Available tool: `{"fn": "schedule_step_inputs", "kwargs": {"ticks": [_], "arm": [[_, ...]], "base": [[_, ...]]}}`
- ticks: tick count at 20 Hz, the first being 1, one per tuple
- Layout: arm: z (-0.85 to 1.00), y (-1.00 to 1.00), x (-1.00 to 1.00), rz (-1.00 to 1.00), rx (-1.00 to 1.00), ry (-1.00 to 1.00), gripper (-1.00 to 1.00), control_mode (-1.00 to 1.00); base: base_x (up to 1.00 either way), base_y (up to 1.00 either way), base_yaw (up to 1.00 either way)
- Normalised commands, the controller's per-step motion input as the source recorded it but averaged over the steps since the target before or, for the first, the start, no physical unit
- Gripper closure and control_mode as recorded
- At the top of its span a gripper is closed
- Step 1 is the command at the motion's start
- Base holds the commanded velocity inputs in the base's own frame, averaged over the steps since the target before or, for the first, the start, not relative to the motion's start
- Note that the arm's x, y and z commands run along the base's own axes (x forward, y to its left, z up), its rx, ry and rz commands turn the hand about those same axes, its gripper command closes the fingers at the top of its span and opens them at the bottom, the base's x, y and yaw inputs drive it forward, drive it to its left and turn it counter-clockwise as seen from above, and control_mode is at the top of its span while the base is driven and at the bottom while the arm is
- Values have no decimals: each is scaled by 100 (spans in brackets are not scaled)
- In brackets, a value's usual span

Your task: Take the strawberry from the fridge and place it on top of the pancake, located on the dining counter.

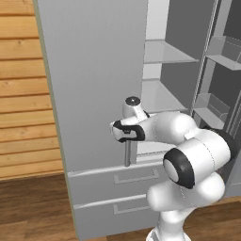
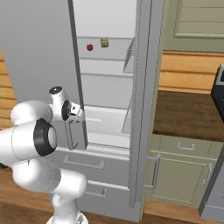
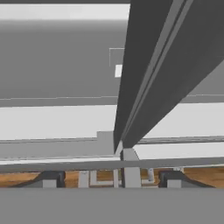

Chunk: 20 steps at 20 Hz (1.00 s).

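The grey fridge point(image 1: 94, 84) has its right door point(image 2: 142, 109) swung open, baring white shelves. On an upper shelf sits the tiny red strawberry point(image 2: 89, 47). My gripper point(image 3: 111, 178) is low at the left door's inner edge, and its hand point(image 1: 128, 132) point(image 2: 73, 112) presses up to the vertical bar handle point(image 1: 127, 156). In the hand view the handle bar point(image 3: 130, 168) rises between my two fingertips point(image 3: 52, 178), which stand wide apart and clear of it, so the gripper is open. The pancake and the dining counter are out of view.
A yellowish item point(image 2: 104, 42) lies beside the strawberry. Two fridge drawers point(image 1: 136, 176) sit below my hand. Right of the fridge are a brown countertop point(image 2: 188, 113) on green cabinets point(image 2: 183, 175) and a dark appliance point(image 2: 218, 87). A wood-plank wall point(image 1: 23, 94) stands to the left.
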Motion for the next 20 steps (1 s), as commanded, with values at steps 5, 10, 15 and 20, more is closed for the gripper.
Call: {"fn": "schedule_step_inputs", "kwargs": {"ticks": [5,10,15,20], "arm": [[-28,7,-34,0,0,0,100,-100],[-3,22,-94,0,0,-4,100,-100],[5,63,-92,-1,0,-6,100,-100],[25,95,-50,-11,-1,-10,100,-100]], "base": [[0,0,0],[0,0,0],[0,0,0],[0,0,0]]}}
